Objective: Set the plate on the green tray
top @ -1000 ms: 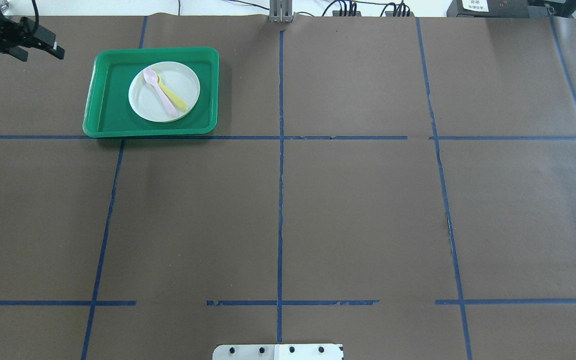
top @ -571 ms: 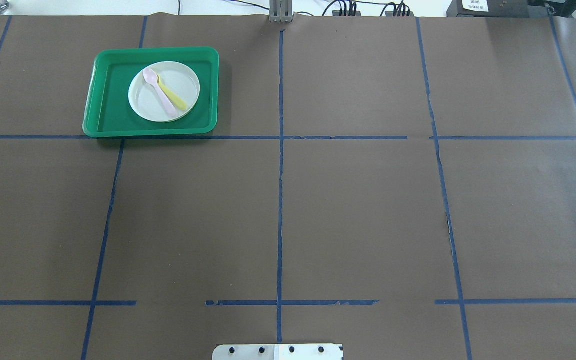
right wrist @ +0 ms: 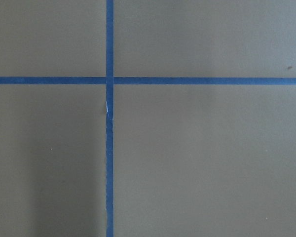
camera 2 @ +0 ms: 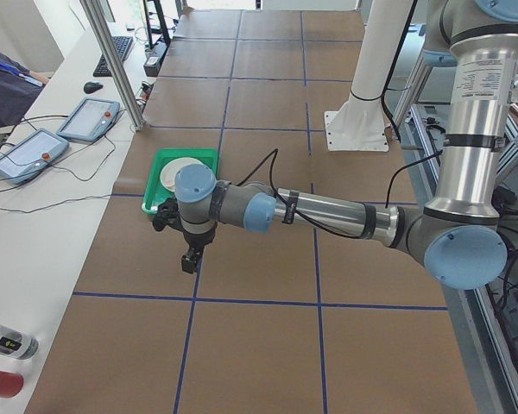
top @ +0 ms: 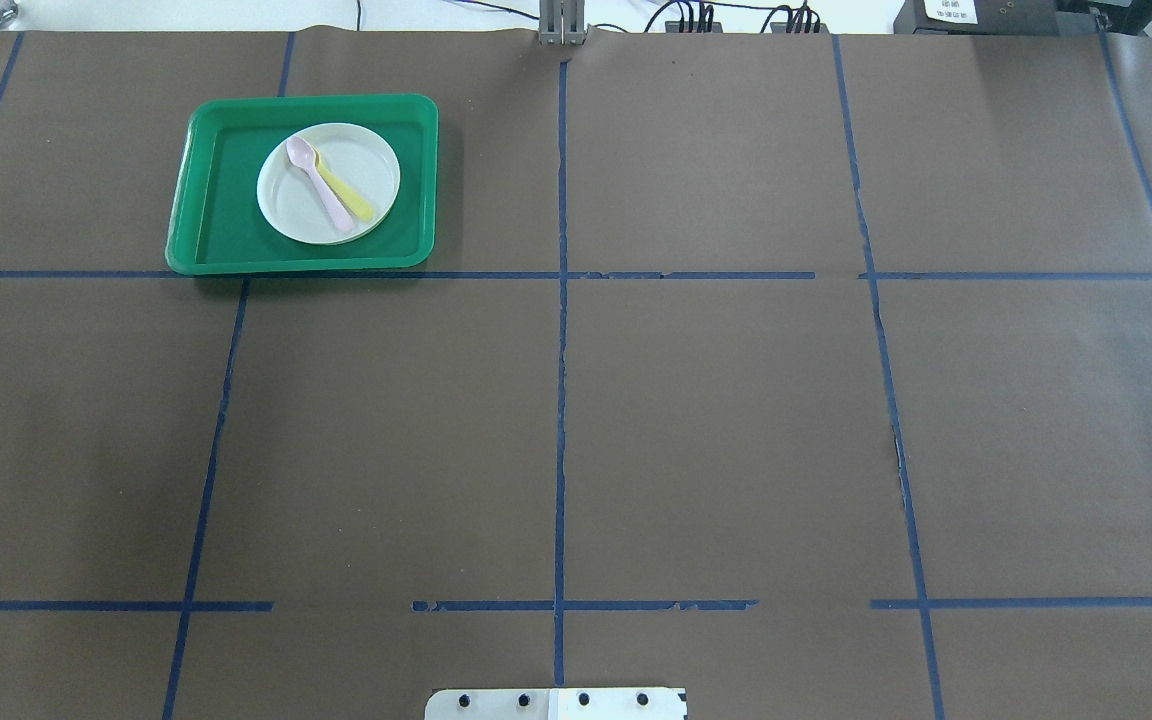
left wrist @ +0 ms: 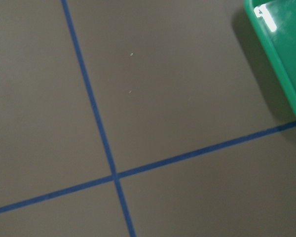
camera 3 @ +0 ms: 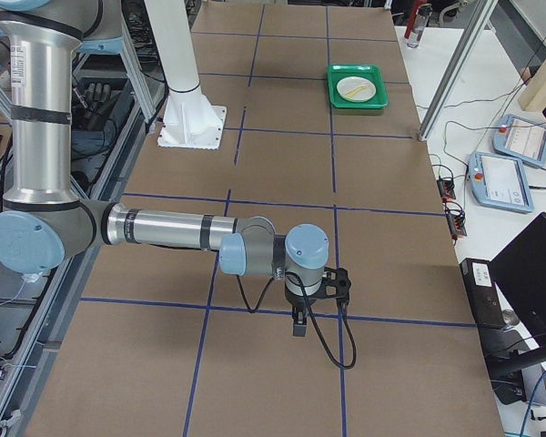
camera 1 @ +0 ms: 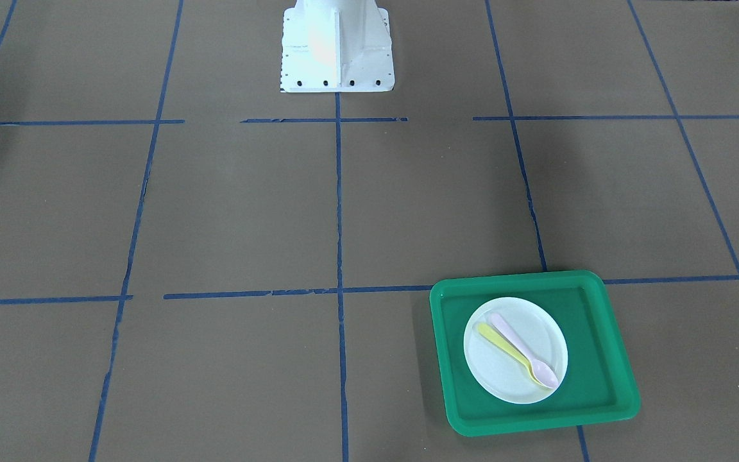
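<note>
The plate is a small round disc of smooth white plastic with a shallow raised rim. It lies flat inside the green tray. The tray is glossy bright green plastic, nearly square, with rounded corners and an upstanding rim. Green floor shows all round the plate.

Two slim plastic spoons lie slantwise across the plate. A pink spoon rests partly over a yellow spoon, and its bowl points toward the far edge. The yellow spoon's bowl is mostly hidden under it.

The tray stands near the table's far left corner, close to the far edge and well apart from the white base at the near edge. The tabletop is matte brown paper gridded with blue tape, which is frayed and broken in places.

The left gripper hangs over bare paper near the tray, toward the left edge. It shows only in the view from the table's left end, small and dark, so I cannot tell how far its fingers are spread. In that view the left arm's wrist joint covers part of the tray and the plate. The left wrist camera catches only one cut-off corner of the tray.

The right gripper hangs over paper toward the right edge, by a tape line. It appears only in the view from the right end, and its finger spacing cannot be told either. Its wrist camera shows nothing but paper and a tape cross.
</note>
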Available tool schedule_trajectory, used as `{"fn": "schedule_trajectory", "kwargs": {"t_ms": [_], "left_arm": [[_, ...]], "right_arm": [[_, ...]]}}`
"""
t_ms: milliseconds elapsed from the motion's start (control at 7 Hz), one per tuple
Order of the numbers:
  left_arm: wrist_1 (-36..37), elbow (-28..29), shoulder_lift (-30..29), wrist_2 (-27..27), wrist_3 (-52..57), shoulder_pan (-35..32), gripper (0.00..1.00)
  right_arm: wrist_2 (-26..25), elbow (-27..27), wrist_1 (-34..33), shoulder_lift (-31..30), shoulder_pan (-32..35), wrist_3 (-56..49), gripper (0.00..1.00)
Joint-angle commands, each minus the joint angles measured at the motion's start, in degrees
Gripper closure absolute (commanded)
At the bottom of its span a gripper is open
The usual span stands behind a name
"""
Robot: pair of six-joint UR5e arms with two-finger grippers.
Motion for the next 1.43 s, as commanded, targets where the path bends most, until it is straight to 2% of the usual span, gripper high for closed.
{"fn": "schedule_trajectory", "kwargs": {"t_ms": [0, 286, 1286], "left_arm": [[0.92, 0.05, 6.64, -0.25, 2.02, -1.65, 0.0], [4.35, -0.12, 7.71, -0.42, 1.66, -1.83, 0.0], [4.36, -0.56, 7.81, -0.25, 1.66, -2.27, 0.0]], "right_arm": [[0.0, 0.0, 0.0, -0.03, 0.0, 0.0, 0.0], [0.0, 0.0, 0.0, -0.03, 0.0, 0.0, 0.0], [0.0, 0.0, 0.0, -0.03, 0.0, 0.0, 0.0]]}}
